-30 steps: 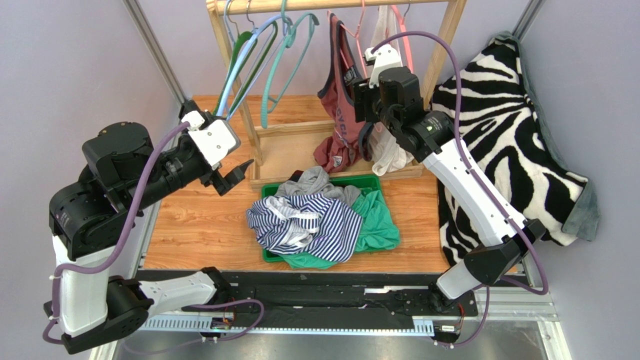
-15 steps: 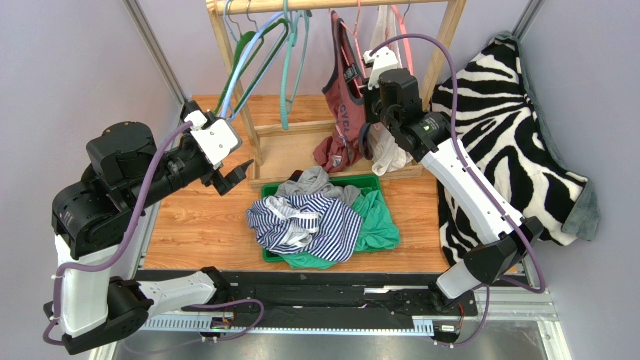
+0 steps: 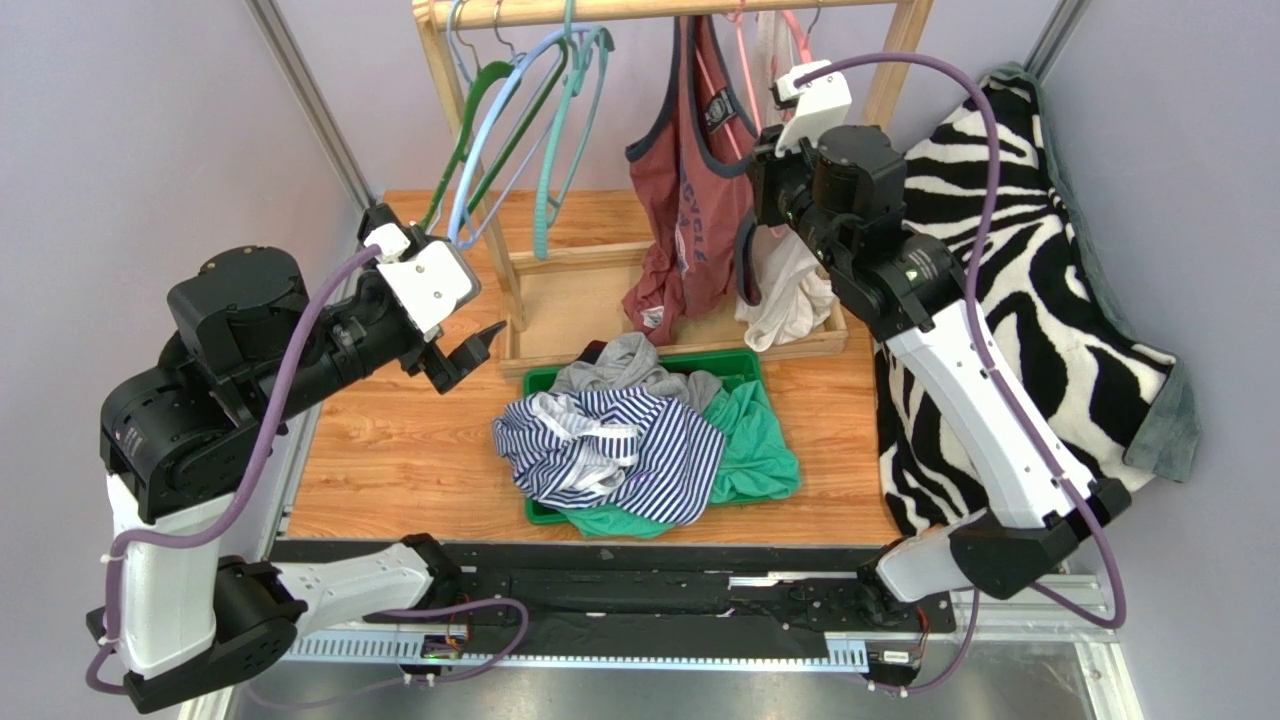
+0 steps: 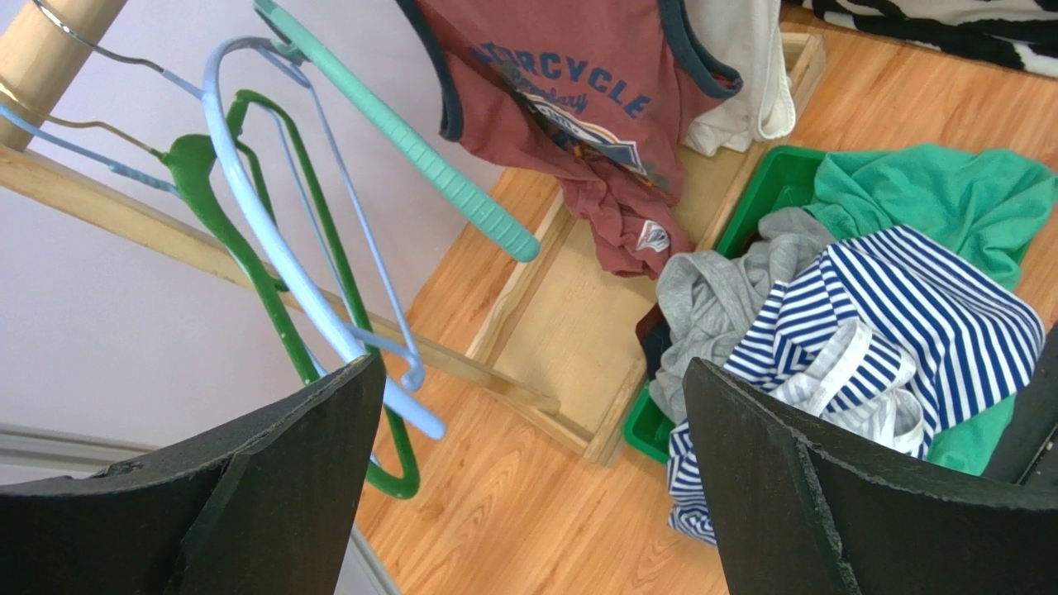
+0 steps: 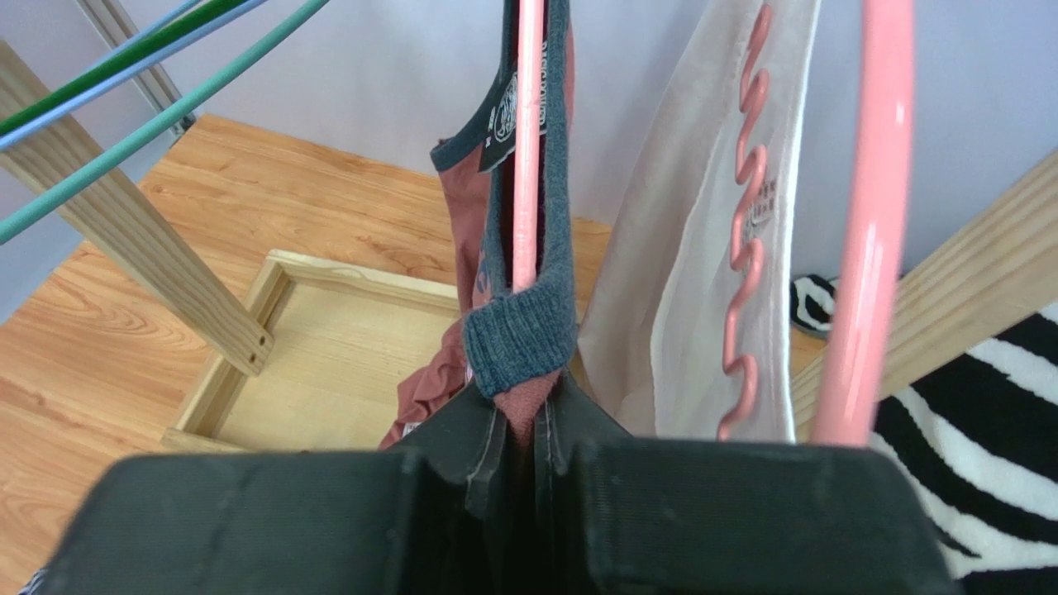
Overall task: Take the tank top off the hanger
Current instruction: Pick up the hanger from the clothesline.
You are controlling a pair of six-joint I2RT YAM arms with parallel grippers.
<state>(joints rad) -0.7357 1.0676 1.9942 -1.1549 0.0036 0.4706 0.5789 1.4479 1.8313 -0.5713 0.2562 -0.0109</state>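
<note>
1. Progress was slight: the tank top [image 3: 684, 165] still hung on its pink hanger [image 5: 528, 136] from the rail [image 3: 661, 9]. Its lower part was bunched toward the foot of the rack.
2. My right gripper [image 5: 519, 436] was closed on the tank top at the shoulder. It pinched the dark-trimmed strap and a fold of maroon cloth just below where the strap looped over the hanger.
3. My left gripper [image 4: 522, 496] stood wide open and held nothing. It hung near the empty hangers [image 4: 410, 140], well apart from the tank top.
4. Only the grasp was done, as I judged it; the strap had not come off the hanger.
5. What remained was nearly everything. I had to draw that strap off the end of the hanger, free the other shoulder and carry the tank top clear of the rail.
6. I could not tell from my wrist view how the far shoulder sat on the hanger.
7. A white garment [image 5: 696, 248] hung just beside my grip, so I judged a sideways pull might drag it along.
</note>
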